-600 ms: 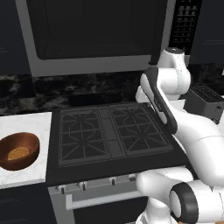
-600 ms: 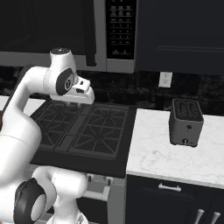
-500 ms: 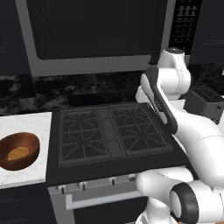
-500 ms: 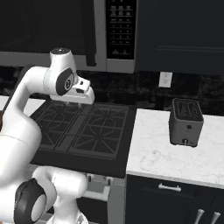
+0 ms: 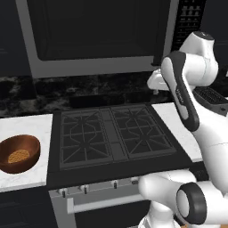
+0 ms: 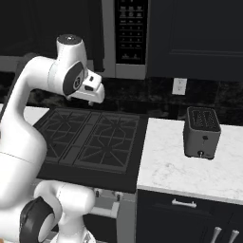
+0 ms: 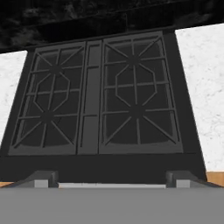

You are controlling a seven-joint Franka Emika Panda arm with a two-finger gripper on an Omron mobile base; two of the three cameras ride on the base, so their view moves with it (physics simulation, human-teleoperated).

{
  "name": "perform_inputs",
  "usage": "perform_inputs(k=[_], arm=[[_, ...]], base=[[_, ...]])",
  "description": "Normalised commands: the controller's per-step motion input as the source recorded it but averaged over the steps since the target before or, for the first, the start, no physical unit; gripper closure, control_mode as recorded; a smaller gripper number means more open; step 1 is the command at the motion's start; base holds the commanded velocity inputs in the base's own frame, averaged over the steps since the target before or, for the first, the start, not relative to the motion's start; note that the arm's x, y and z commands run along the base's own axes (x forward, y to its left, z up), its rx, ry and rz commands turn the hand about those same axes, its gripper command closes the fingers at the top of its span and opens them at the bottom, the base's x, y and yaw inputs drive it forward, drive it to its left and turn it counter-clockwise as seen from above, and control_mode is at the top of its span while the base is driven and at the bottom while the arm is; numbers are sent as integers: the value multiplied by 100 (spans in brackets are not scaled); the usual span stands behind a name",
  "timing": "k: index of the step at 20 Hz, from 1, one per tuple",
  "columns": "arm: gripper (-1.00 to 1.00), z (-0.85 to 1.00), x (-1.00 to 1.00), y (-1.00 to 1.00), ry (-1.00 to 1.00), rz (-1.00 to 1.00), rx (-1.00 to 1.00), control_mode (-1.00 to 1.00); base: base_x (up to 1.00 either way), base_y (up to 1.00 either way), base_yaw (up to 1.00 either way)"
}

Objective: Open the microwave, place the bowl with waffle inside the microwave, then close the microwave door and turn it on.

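The microwave [image 5: 98, 35] hangs above the stove, and the microwave door [image 5: 102, 26] with its dark glass is closed; its black button panel [image 6: 130, 33] is on the right. On the white counter left of the stove sits the reddish-brown bowl [image 5: 18, 153] with the golden waffle [image 5: 18, 156] inside. My gripper [image 7: 112, 177] is open with nothing between its fingers. It hovers over the stove's front edge and looks down on the burners. My hand [image 5: 156, 81] hangs below the microwave's right end, far to the right of the bowl.
A black stove [image 5: 113, 136] with grated burners lies under the hand. A small dark grey toaster [image 6: 202, 132] stands on the white counter [image 6: 180, 166] to the right. Dark marble backsplash runs behind.
The arm's upper joint and hand have moved a little up and to the right. The bowl and the microwave door have not moved.
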Motion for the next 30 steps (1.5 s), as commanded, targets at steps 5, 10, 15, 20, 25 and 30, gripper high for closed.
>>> perform_inputs(k=[5,10,15,20,25,30], arm=[[-100,75,-5,-14,-12,-6,0,-100],[-100,64,-7,-22,-24,-10,0,-100],[-100,20,0,-2,-37,-15,-4,-100],[-100,3,0,1,-31,-11,-13,-100],[-100,0,22,11,-4,-3,-15,-100],[-100,14,45,20,11,0,-6,-100]], base=[[0,0,0],[0,0,0],[0,0,0],[0,0,0],[0,0,0],[0,0,0]])
